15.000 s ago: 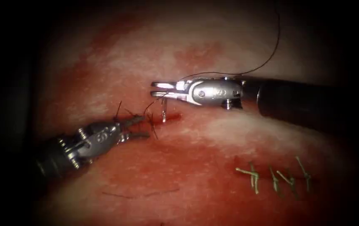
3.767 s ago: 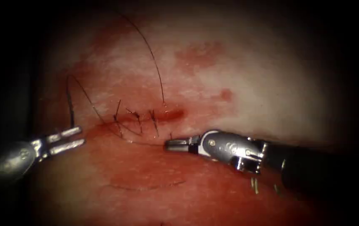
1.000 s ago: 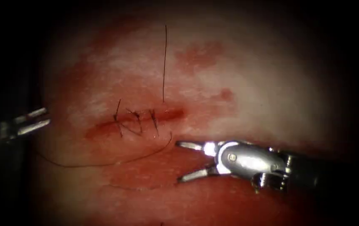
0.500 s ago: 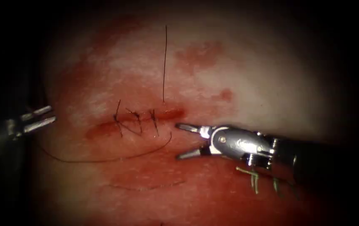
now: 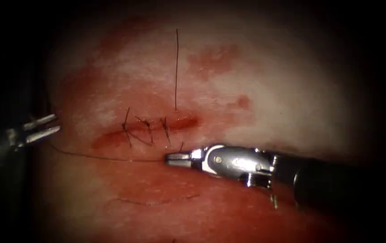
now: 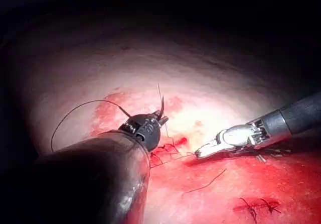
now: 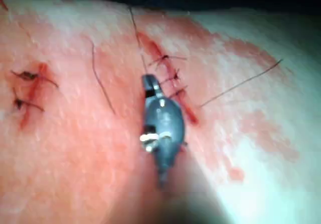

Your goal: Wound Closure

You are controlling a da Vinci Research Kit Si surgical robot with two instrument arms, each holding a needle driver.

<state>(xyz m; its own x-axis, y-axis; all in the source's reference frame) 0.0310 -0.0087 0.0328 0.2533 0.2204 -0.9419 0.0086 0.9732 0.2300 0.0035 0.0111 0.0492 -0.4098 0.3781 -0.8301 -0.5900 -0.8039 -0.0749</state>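
The cut (image 5: 181, 122) runs across the tissue (image 5: 269, 90) and carries several dark stitches (image 5: 145, 128). My right tool (image 5: 174, 158) lies just below the cut, jaws shut on the thread (image 5: 107, 157), which runs straight left toward my left tool (image 5: 44, 127) at the far left. In the left wrist view the left tool (image 6: 159, 117) is shut on a dark curved needle (image 6: 161, 105), held clear of the tissue, with thread looping away from it. Another strand (image 5: 176, 67) rises straight up from the cut. The right tool (image 7: 149, 83) is a little below the stitched cut (image 7: 170, 76), not touching it.
A loose piece of thread (image 5: 156, 200) lies on the tissue below the cut. An older stitched cut (image 6: 256, 206) lies at the lower right, its stitch ends (image 5: 274, 200) showing under the right shaft. Red fluid (image 5: 111, 139) wets the tissue around the cut.
My right tool's jaws, open half a second ago, have moved left and shut on the thread. The slack curve of thread below the cut is now drawn straight. The left tool has stayed put.
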